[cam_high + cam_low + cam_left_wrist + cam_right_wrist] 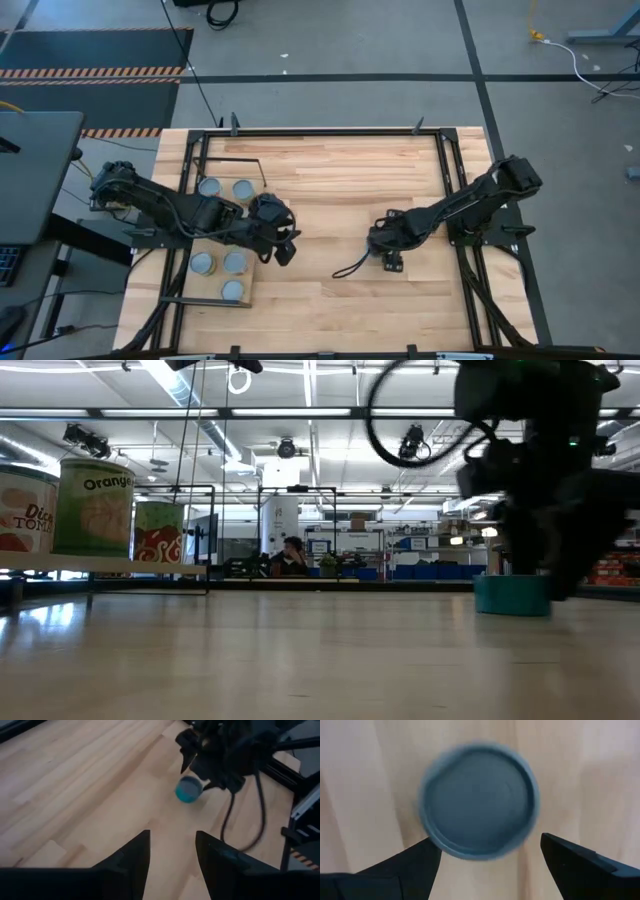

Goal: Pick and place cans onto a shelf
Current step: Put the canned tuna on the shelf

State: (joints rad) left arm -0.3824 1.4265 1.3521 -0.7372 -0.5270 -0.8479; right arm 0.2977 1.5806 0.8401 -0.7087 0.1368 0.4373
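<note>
the shelf (252, 290) sits at the table's (330, 170) left side and holds five cans (210, 188), all upright with their round tops showing: two at its far end, three at its near end. the left gripper (285, 245) hangs just off the shelf's right edge, fingers (132, 857) apart with nothing between them. well to the right of the shelf, a teal can (479, 805) stands upright on the bare wood. the right gripper (388, 258) hovers low just to the right of it, fingers (580, 862) spread wide but not yet to either side of the lid, not touching it.
</note>
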